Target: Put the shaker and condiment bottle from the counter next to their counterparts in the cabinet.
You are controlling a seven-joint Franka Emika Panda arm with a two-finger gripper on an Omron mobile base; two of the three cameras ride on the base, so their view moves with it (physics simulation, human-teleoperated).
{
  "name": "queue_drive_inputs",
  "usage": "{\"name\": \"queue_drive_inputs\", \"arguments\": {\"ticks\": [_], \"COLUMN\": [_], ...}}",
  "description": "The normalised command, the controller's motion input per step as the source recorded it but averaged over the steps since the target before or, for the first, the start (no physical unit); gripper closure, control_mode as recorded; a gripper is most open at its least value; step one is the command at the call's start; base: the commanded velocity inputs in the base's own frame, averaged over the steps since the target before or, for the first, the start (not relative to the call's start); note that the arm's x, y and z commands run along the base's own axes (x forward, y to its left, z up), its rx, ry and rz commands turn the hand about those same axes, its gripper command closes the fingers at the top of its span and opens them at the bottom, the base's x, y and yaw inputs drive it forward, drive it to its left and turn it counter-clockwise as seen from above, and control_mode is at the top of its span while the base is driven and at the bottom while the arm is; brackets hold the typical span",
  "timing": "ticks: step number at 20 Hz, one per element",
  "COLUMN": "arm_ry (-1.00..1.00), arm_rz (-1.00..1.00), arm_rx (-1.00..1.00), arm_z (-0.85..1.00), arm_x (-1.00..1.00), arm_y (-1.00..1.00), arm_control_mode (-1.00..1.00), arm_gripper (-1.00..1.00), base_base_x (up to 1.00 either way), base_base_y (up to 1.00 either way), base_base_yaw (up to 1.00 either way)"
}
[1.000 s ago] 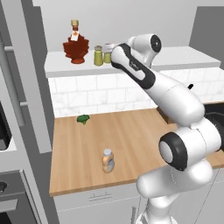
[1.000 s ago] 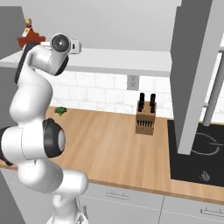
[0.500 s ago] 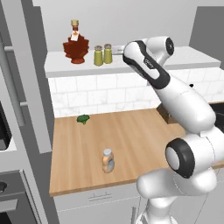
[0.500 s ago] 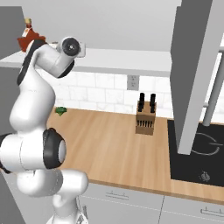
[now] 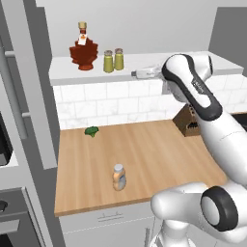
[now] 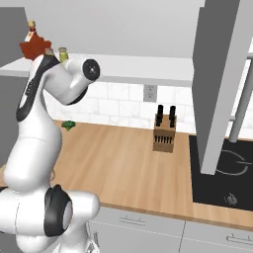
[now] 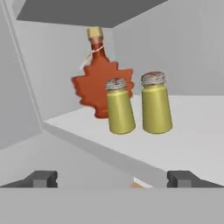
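Observation:
On the white cabinet shelf [image 5: 144,61] two olive-yellow shakers [image 5: 113,61] stand upright side by side, just right of the dark-red maple-leaf bottle [image 5: 83,48]. The hand view faces the shakers [image 7: 138,105] and the maple-leaf bottle [image 7: 99,74] from a short way off. My gripper [image 5: 138,74] hovers at the shelf's front edge, to the right of the shakers and apart from them. Its fingertips [image 7: 42,178] stand wide; the gripper [image 7: 112,179] is open and holds nothing. The condiment bottle [image 5: 119,177] stands upright on the wooden counter [image 5: 159,154], near its front edge.
A knife block [image 5: 189,123] stands at the counter's back right, also seen at the tiles [image 6: 164,132]. A small green vegetable [image 5: 91,130] lies at the back left. A black cooktop [image 6: 222,173] and a grey open cabinet door are on the right.
The hand has drawn back to the right, away from the two shakers on the shelf. Its jaws have stayed open.

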Motion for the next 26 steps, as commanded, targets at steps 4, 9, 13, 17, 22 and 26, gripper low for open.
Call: {"name": "queue_drive_inputs", "arguments": {"ticks": [4,9,13,17,22,26], "arm_ry": [-0.02,-0.10,-0.19,-0.22,-0.18,0.00], "arm_rz": [0.28,0.12,-0.18,-0.20,-0.23,0.00], "arm_rx": [0.00,-0.04,-0.13,-0.17,-0.09,0.00], "arm_z": [-0.25,-0.22,-0.09,-0.07,-0.01,0.00], "arm_x": [-1.00,-0.97,-0.65,-0.79,-0.60,0.00], "arm_y": [0.00,0.33,0.63,0.63,0.67,0.05], "arm_control_mode": [-1.00,-1.00,-1.00,-1.00,-1.00,-1.00], "arm_gripper": [-1.00,-1.00,-1.00,-1.00,-1.00,-1.00], "base_base_x": [0.00,0.00,0.00,0.00,0.00,0.00], "base_base_y": [0.00,0.00,0.00,0.00,0.00,0.00], "base_base_yaw": [0.00,0.00,0.00,0.00,0.00,0.00]}}
